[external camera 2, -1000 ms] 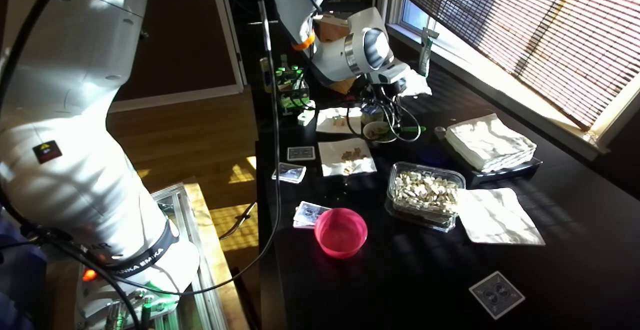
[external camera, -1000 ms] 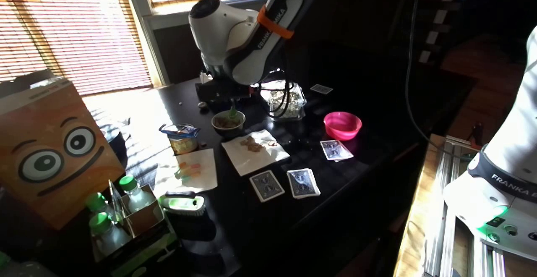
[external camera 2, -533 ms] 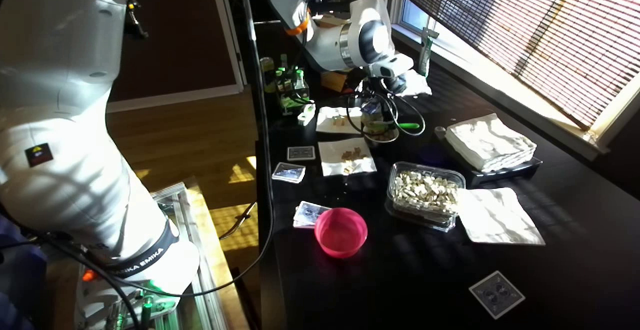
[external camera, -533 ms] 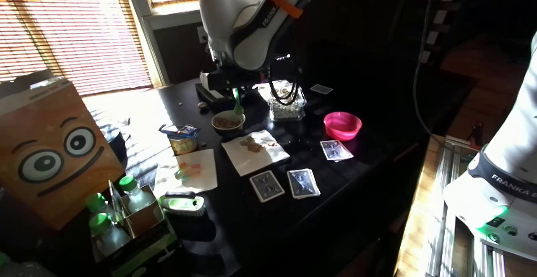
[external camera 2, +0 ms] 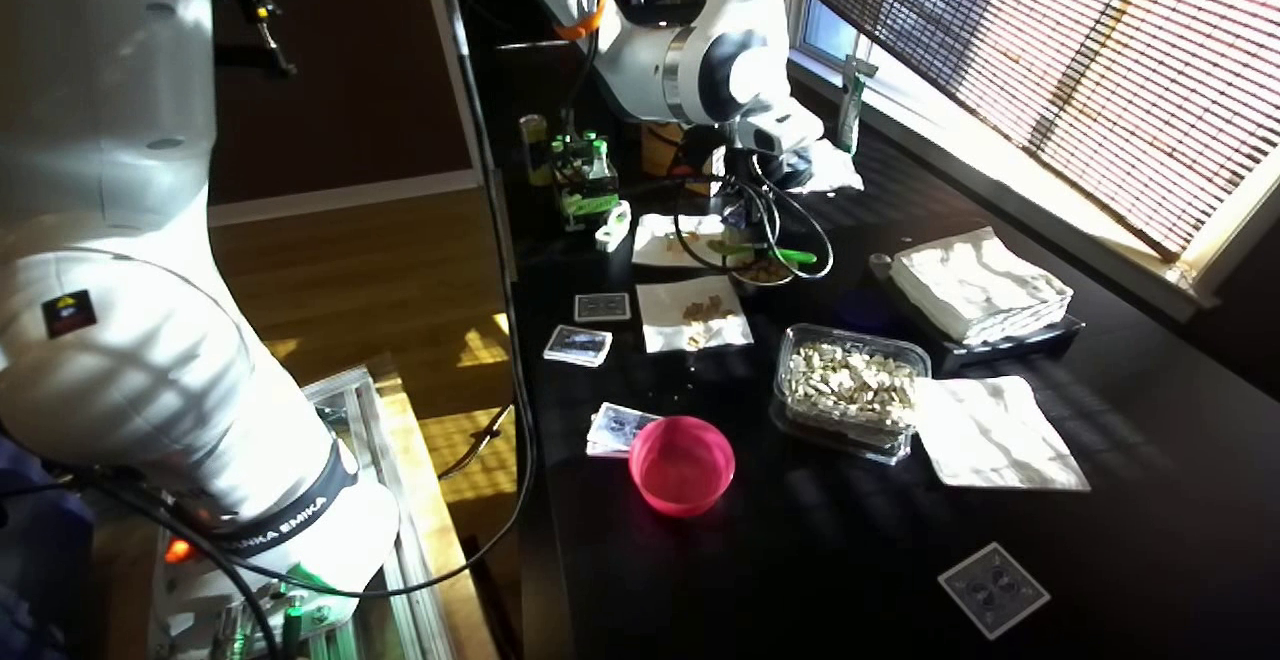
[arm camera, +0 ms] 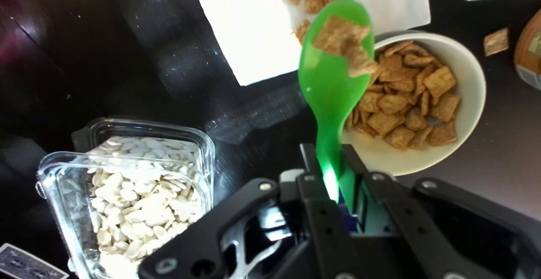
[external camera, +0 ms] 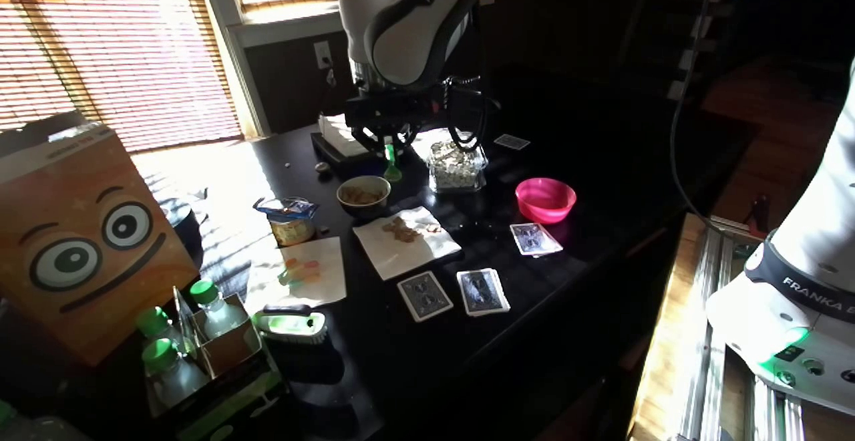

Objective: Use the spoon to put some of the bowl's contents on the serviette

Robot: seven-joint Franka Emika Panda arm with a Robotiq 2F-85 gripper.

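- In an exterior view: the spoon [external camera: 392, 170] is being held scoop-up just by the bowl [external camera: 363, 210]; the serviette [external camera: 384, 257] is being topped by some cereal [external camera: 404, 230].
- In an exterior view: white seeds [external camera 2: 850, 380] are being held in a clear tub [external camera 2: 845, 430] near the serviette.
- Wrist view: yep, the spoon's handle is being clenched in the jaws of the gripper [arm camera: 331, 158], with a couple bits of cereal being carried on the scoop.
- Same view: the bowl's rim and the serviette are being partly covered by the scoop.
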